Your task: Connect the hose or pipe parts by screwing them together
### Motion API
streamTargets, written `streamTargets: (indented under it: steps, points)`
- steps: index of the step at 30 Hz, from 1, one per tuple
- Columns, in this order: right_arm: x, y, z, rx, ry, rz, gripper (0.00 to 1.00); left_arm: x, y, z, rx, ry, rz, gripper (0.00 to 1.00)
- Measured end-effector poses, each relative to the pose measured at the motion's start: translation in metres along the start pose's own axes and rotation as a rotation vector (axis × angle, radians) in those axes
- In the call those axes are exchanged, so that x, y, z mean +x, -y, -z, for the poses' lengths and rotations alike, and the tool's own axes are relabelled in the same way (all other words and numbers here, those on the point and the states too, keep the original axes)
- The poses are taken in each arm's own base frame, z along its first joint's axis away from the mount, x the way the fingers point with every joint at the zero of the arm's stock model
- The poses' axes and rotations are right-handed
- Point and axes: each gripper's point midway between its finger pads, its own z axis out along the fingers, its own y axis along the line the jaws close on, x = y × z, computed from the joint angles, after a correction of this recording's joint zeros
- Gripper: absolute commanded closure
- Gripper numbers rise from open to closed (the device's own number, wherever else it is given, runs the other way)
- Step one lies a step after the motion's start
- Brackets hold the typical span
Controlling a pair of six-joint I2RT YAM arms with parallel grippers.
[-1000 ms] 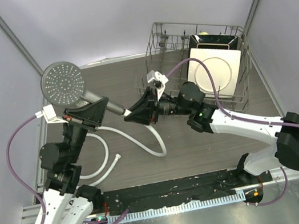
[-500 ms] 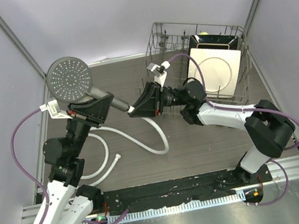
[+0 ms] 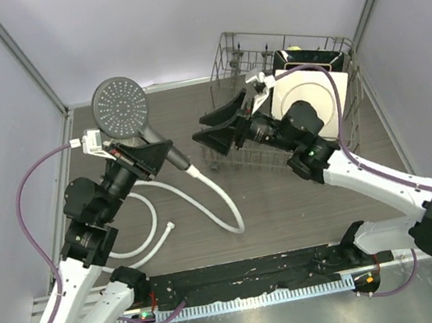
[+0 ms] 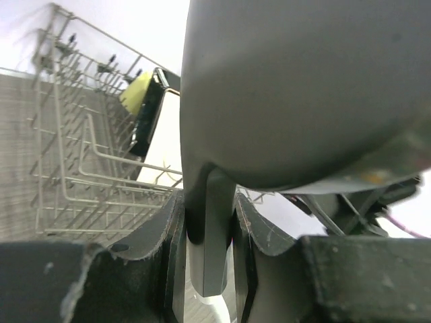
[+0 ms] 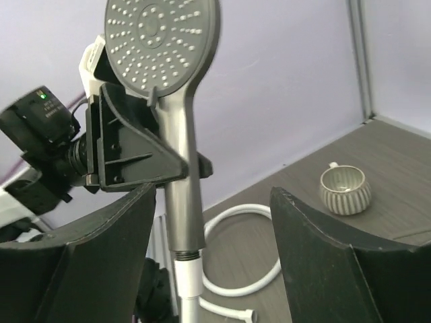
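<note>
My left gripper (image 3: 153, 152) is shut on the straight handle of the grey shower head (image 3: 121, 107); in the left wrist view the handle (image 4: 212, 229) sits clamped between both fingers. The white hose (image 3: 205, 193) hangs from the handle's lower end and loops over the table. In the right wrist view its white end nut (image 5: 187, 279) sits on the handle's end, with a band of thread showing above it. My right gripper (image 3: 214, 128) stands open a short way right of the joint, touching nothing. The hose's free end (image 3: 171, 226) lies on the table.
A wire dish rack (image 3: 225, 68) with a white plate (image 3: 310, 99) stands at the back right, just behind my right gripper. A small ribbed grey cup (image 5: 345, 188) sits on the table near the back wall. Hose loops (image 3: 151, 227) lie beside the left arm.
My right gripper has opened, let go of the hose nut and drawn back to the right. The left arm has swung the shower head rightward, with the hose still hanging from it.
</note>
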Motion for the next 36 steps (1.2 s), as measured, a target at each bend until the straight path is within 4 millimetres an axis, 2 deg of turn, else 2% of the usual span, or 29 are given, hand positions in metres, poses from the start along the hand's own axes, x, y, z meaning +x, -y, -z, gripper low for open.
streamTargets:
  steps: [1, 4, 7, 9, 13, 16, 19, 21, 29, 33, 34, 36]
  points:
    - [-0.004, 0.003, -0.001, 0.059, -0.007, 0.058, 0.26, -0.001, -0.003, 0.0, -0.025, -0.001, -0.001, 1.0]
    - [0.005, -0.019, -0.013, 0.112, -0.043, 0.2, 0.27, -0.007, -0.01, 0.0, -0.096, 0.004, -0.001, 1.0]
    - [0.024, -0.043, -0.02, 0.146, -0.086, 0.363, 0.27, -0.014, -0.018, 0.0, -0.165, 0.016, 0.0, 1.0]
    - [0.036, -0.05, -0.019, 0.175, -0.117, 0.467, 0.27, -0.016, -0.023, 0.001, -0.207, 0.02, 0.004, 1.0]
    - [0.054, -0.052, -0.018, 0.256, -0.161, 0.701, 0.25, -0.021, -0.031, 0.001, -0.273, 0.027, 0.018, 1.0]
    - [0.081, -0.049, -0.018, 0.303, -0.217, 0.882, 0.25, -0.023, -0.033, 0.003, -0.296, 0.028, 0.025, 1.0]
    - [0.11, -0.037, -0.017, 0.343, -0.298, 1.016, 0.27, -0.025, -0.033, 0.004, -0.31, 0.034, 0.035, 1.0]
    - [0.12, -0.025, -0.017, 0.385, -0.337, 1.094, 0.29, -0.027, -0.033, 0.006, -0.318, 0.038, 0.038, 1.0]
    - [0.129, -0.005, -0.019, 0.501, -0.375, 1.265, 0.49, -0.025, -0.034, 0.015, -0.344, 0.04, 0.071, 1.0]
    - [0.124, -0.004, -0.022, 0.545, -0.358, 1.3, 0.71, -0.026, -0.034, 0.021, -0.355, 0.048, 0.077, 1.0]
    - [0.121, -0.005, -0.023, 0.555, -0.349, 1.301, 0.81, -0.026, -0.034, 0.022, -0.358, 0.049, 0.078, 1.0]
    - [0.117, -0.005, -0.023, 0.574, -0.336, 1.293, 0.89, -0.028, -0.034, 0.023, -0.361, 0.063, 0.089, 1.0]
